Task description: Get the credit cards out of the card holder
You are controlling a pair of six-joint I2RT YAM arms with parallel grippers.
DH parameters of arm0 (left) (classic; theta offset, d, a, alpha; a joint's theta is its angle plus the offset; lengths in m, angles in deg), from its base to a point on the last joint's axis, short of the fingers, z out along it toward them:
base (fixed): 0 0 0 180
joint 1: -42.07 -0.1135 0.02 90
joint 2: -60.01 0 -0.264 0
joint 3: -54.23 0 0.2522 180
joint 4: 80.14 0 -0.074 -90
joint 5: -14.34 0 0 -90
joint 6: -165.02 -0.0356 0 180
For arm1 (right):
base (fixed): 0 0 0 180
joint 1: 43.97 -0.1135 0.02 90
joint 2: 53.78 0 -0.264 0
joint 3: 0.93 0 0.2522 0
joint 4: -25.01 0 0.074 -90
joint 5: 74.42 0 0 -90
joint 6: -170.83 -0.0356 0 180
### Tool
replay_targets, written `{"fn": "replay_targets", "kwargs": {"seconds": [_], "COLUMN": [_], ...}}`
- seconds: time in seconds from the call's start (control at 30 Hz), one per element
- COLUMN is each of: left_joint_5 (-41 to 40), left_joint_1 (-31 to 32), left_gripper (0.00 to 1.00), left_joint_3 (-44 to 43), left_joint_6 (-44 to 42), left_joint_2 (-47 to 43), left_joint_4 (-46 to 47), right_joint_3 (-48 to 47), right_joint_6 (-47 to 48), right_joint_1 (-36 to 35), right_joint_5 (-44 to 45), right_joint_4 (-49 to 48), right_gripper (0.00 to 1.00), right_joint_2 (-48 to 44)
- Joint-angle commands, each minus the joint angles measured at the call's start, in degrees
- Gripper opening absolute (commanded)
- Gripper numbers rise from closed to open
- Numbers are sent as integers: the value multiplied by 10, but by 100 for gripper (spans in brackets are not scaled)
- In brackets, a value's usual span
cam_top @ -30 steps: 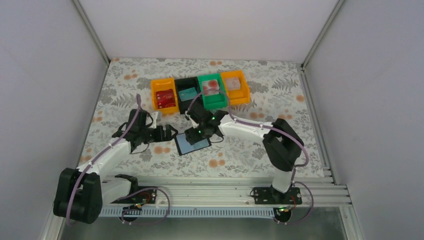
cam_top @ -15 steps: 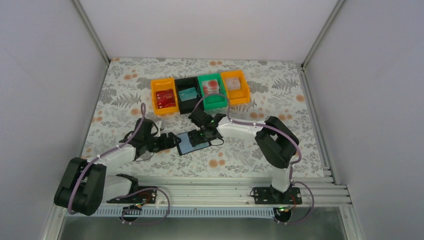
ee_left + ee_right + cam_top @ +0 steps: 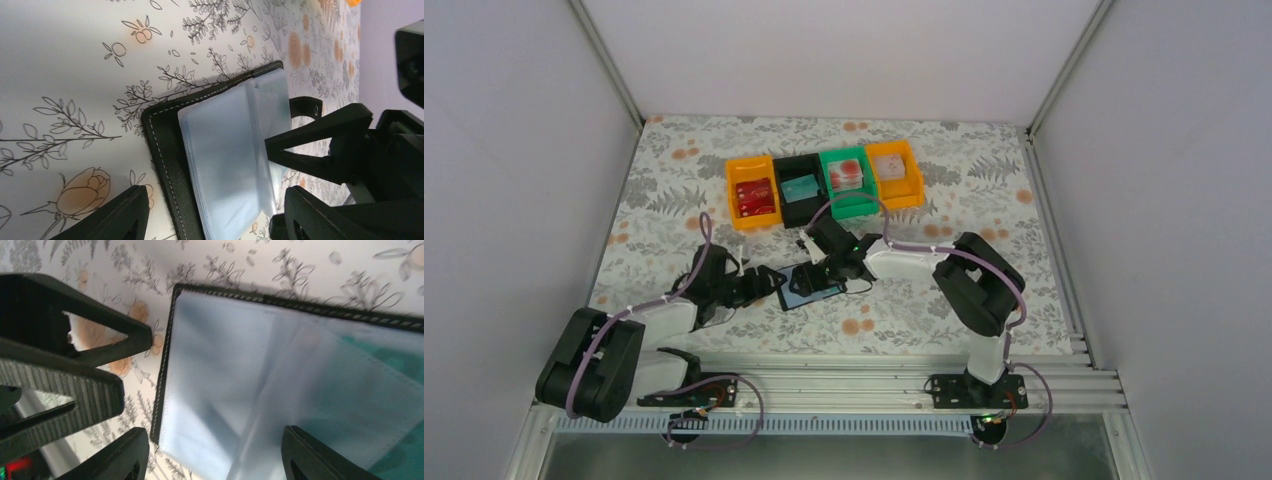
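The wallet [image 3: 808, 284] lies open on the worktop [image 3: 984, 190]. Left fingers [image 3: 117, 215] and right fingers [image 3: 120, 455] gape wide, empty.

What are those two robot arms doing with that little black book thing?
That is a card holder, lying open on the flowery table. Both arms bend over it. The left hand sits open at its edge, and the right hand, open too, reaches down to its clear pockets. Neither hand holds anything.
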Motion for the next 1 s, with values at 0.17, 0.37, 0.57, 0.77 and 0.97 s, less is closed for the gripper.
{"fn": "replay_targets", "kwargs": {"seconds": [0.17, 0.37, 0.57, 0.77, 0.97], "left_joint_5": [-14, -26, -34, -33, -28], "left_joint_1": [1, 2, 2, 2, 3], "left_gripper": [61, 60, 59, 55, 56], "left_joint_3": [19, 18, 16, 19, 26], "left_joint_6": [27, 26, 26, 30, 36], "left_joint_2": [10, 17, 20, 28, 35], "left_joint_4": [3, -3, -9, 2, 30], "right_joint_3": [8, -23, -11, -5, 5], "right_joint_6": [-9, -27, -36, -22, 4], "right_joint_1": [24, 43, 59, 57, 37], "right_joint_5": [-61, 27, 76, 67, -38], "right_joint_4": [15, 89, 107, 88, 32], "right_gripper": [67, 64, 58, 64, 48], "right_joint_2": [-50, -95, -53, -2, 15]}}
